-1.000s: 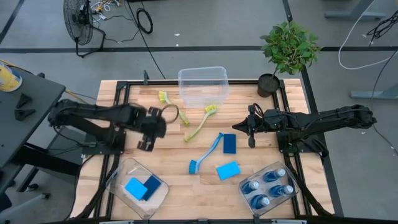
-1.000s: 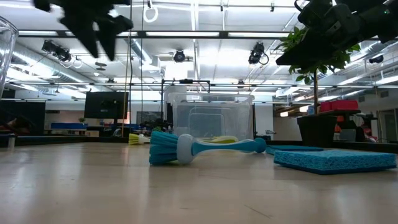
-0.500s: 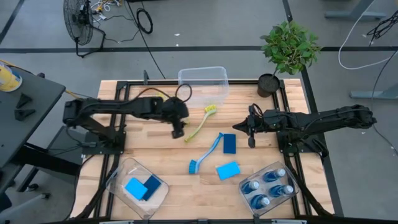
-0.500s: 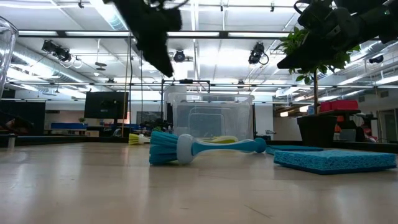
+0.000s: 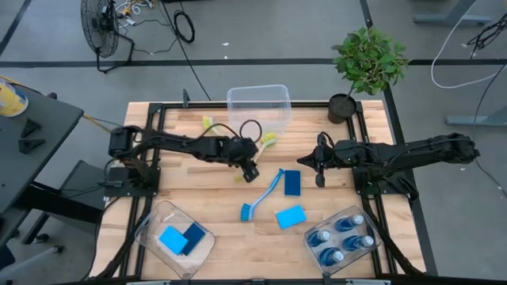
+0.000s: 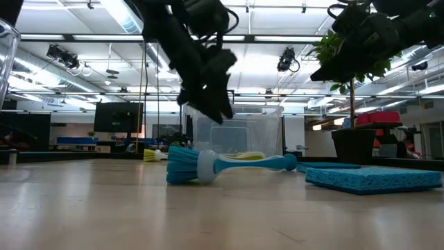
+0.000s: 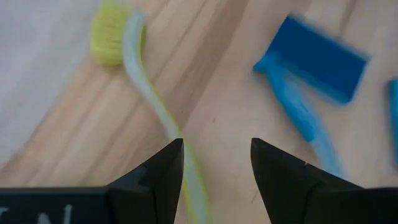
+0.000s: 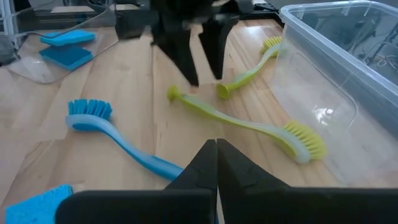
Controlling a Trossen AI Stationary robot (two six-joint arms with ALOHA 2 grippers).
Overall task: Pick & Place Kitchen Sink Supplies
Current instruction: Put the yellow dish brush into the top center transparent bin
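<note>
Yellow-green brush point(image 7: 134, 74) and blue brush point(image 5: 265, 192) lie on pale wooden table point(image 5: 214, 190), dark-blue sponge point(image 5: 292, 182).

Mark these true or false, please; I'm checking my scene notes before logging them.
1. The left tool hangs open above a yellow-green long-handled dish brush. True.
2. The right tool holds the blue long-handled dish brush. False: it is shut on nothing, and the brush lies on the wooden table.
3. Four small blue soap bottles sit in a clear plastic bin. True.
4. Both loose flat blue sponges lie inside the large clear plastic bin. False: the dark one and the light one lie on the table.
</note>
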